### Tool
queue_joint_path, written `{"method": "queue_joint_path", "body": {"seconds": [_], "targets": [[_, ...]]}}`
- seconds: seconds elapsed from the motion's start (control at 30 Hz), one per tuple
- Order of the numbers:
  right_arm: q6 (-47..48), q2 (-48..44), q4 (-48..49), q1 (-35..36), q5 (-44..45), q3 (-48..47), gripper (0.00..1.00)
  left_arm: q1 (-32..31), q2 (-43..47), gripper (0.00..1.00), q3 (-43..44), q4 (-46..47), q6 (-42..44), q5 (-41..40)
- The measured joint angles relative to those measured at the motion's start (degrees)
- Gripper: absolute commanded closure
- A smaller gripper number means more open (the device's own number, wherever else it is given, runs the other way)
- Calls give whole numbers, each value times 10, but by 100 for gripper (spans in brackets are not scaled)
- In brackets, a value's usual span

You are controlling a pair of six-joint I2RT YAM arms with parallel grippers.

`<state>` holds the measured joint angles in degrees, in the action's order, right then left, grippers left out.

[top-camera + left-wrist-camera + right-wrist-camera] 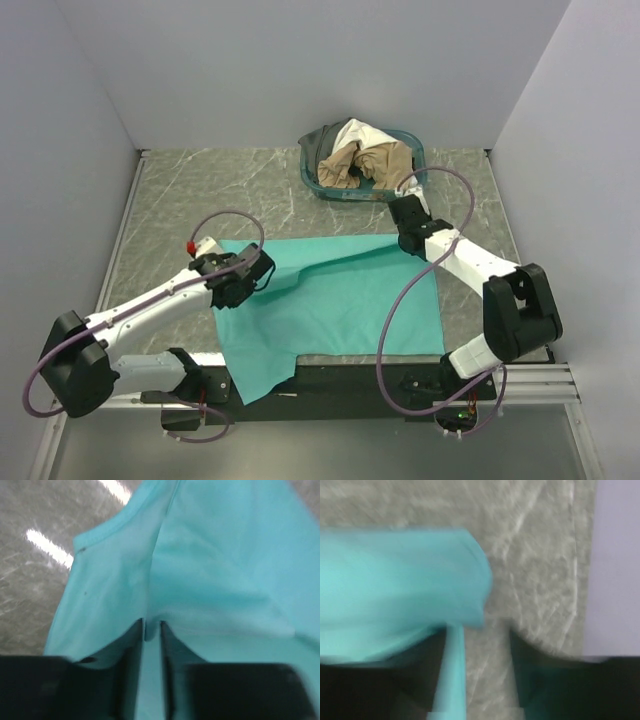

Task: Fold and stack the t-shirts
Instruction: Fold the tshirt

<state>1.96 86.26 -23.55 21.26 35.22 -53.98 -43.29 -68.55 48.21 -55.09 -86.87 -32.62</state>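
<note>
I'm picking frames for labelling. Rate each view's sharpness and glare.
Top external: sharp, evenly lit, soft shadows only; teal-green t-shirt and basket crisp. Left wrist: two bright glare streaks on the table, left gripper's fingers dark and soft-edged, cloth slightly soft. Right wrist: heavy smear, probably motion; the shirt's edge and right gripper's fingers blurred, table veins faint.

The spread shirt (330,300) is plain bright teal-green, and the table (200,190) under it is grey, marbled with pale veins. The basket (318,183) is teal-blue. It holds a cream-white shirt (362,135), a tan shirt (378,165) and a dark grey shirt (322,140).
</note>
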Motion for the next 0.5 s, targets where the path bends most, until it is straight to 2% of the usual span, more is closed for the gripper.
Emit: {"method": "queue_joint_path", "body": {"seconds": [0.03,0.07,0.1,0.17,0.2,0.3,0.33,0.4,0.5], "targets": [[-21,-9,-13,2,12,10,12,-10,6,65,-7,-1,-2,6],[-39,-21,-26,8,24,21,12,-22,13,62,-15,-2,-7,13],[-56,-35,-48,18,34,30,12,-33,21,52,-20,-6,-11,19],[-87,-59,-86,42,48,31,11,-49,34,42,-21,-18,-18,25],[-101,-74,-100,53,53,28,11,-54,42,32,-21,-24,-23,26],[-132,-117,-127,68,64,16,10,-59,62,14,-9,-57,-36,20],[-139,-132,-130,68,66,13,10,-59,68,9,-3,-64,-38,15],[-153,-169,-132,68,63,12,2,-59,79,1,13,-70,-36,0],[-178,-228,-118,57,22,13,0,-59,84,0,38,-59,-22,-24]]}}
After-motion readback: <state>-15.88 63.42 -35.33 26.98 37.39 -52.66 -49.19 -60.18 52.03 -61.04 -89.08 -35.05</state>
